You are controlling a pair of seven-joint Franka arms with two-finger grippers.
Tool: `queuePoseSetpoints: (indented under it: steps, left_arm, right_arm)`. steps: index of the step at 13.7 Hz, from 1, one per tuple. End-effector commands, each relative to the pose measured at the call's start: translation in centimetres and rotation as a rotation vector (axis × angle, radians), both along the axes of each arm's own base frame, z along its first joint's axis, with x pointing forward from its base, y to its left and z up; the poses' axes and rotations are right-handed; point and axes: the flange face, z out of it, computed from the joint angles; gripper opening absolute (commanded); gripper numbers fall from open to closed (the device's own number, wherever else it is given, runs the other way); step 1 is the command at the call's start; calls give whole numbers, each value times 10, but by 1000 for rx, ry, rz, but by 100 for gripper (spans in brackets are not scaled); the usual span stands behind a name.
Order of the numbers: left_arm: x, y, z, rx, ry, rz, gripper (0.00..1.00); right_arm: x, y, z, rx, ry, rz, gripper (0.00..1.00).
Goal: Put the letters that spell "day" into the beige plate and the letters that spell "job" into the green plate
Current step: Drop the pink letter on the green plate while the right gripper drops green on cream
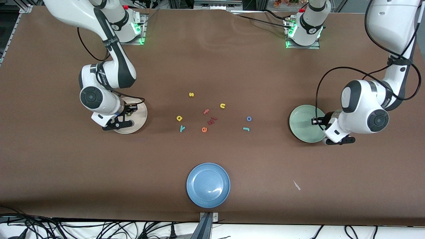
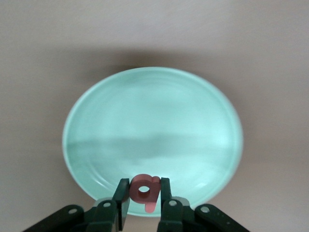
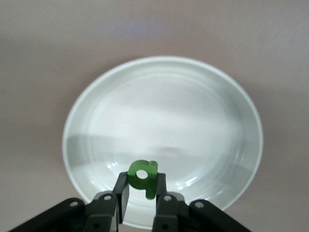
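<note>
My left gripper [image 2: 145, 184] is shut on the red-pink b [image 2: 153, 192] and hangs over the rim of the green plate [image 2: 152, 125], which lies at the left arm's end of the table [image 1: 302, 124]. My right gripper [image 3: 142, 181] is shut on the dark green d [image 3: 147, 169] over the edge of the beige plate [image 3: 164, 111], at the right arm's end [image 1: 141, 116]. On the table between the plates lie the yellow a [image 1: 179, 118], teal y [image 1: 182, 128], blue o [image 1: 249, 118] and teal j [image 1: 246, 129].
Among the letters lie a yellow s [image 1: 191, 94], a yellow u [image 1: 222, 106], a pink f [image 1: 206, 111], an orange e [image 1: 204, 129] and a dark red piece [image 1: 212, 120]. A blue plate [image 1: 208, 185] sits nearer the front camera.
</note>
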Motion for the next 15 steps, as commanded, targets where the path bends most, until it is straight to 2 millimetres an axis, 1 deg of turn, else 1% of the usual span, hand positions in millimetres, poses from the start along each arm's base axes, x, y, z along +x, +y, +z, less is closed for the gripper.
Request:
queuePoseSetpoints:
  steps: [1, 2, 3, 4, 5, 6, 7, 8, 9, 10, 11, 12, 13, 15]
  left_arm:
    - [2, 11, -21, -14, 15, -52, 4]
    - [2, 12, -29, -16, 25, -50, 8]
    - [2, 12, -36, -19, 36, -51, 15]
    - [0, 11, -43, -20, 47, -49, 26]
    - [1, 12, -41, -20, 42, -47, 58]
    - [4, 12, -33, -19, 28, -49, 100]
    - [12, 11, -17, -17, 2, -38, 100]
    - [17, 3, 3, -18, -26, -32, 100]
    - [20, -5, 25, -6, -58, -11, 100]
    - [23, -30, 43, -8, -84, 3, 100]
    - [26, -54, 58, -7, -104, 42, 100]
    - [31, -82, 70, -5, -118, 104, 100]
    - [33, -105, 76, -10, -118, 169, 100]
    - [32, -154, 72, -33, -105, 198, 99]
  right_arm:
    - [-13, -3, -26, -11, 12, 11, 25]
    - [-13, -3, -26, -10, 15, 1, 64]
    - [-9, -2, -19, -7, 3, 0, 100]
    - [-4, 1, -7, 1, -20, 1, 99]
    - [4, 14, 5, 13, -46, 12, 99]
    - [9, 32, 16, 26, -60, 28, 99]
    - [15, 49, 27, 41, -71, 44, 99]
    - [17, 72, 38, 60, -86, 73, 98]
    - [16, 92, 42, 69, -96, 92, 94]
    - [10, 110, 41, 74, -102, 117, 82]
    - [-1, 141, 39, 90, -109, 163, 73]
    - [-9, 169, 33, 105, -130, 194, 65]
    - [-16, 185, 25, 107, -137, 206, 64]
    - [-22, 197, 2, 103, -144, 181, 65]
